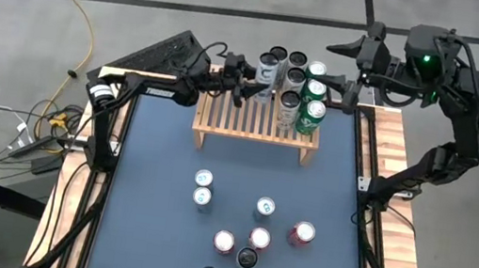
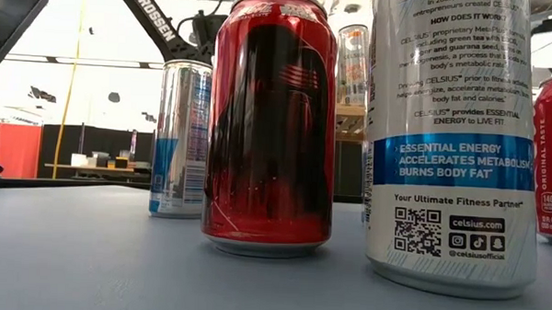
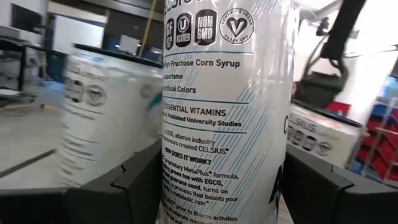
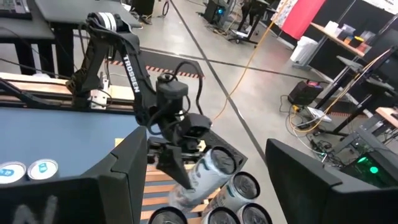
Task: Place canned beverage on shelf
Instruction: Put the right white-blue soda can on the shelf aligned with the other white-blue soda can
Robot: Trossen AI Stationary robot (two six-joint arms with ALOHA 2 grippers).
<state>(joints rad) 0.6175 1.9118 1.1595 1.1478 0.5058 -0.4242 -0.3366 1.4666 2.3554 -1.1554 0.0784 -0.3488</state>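
Shelf (image 1: 243, 123): far table edge, seven cans standing, feet hidden.
Loose cans: seven on table (labels unreadable from above).
Left gripper (image 1: 252, 87): clamped round white can (image 1: 267, 68), tilted over shelf's back middle.
Right gripper (image 1: 343, 48): fingers spread, holding nothing, beyond the shelf.

Clearance: shelf (image 1: 257, 123) and surface (image 1: 146, 187)
Shelf's right end packed with upright cans (image 1: 301, 91); left slats bare, left tool (image 1: 248, 89) with its can (image 1: 267, 72) at their far edge. Loose cans (image 1: 249, 226) cluster mid-surface near; the band between them and the shelf lies open.
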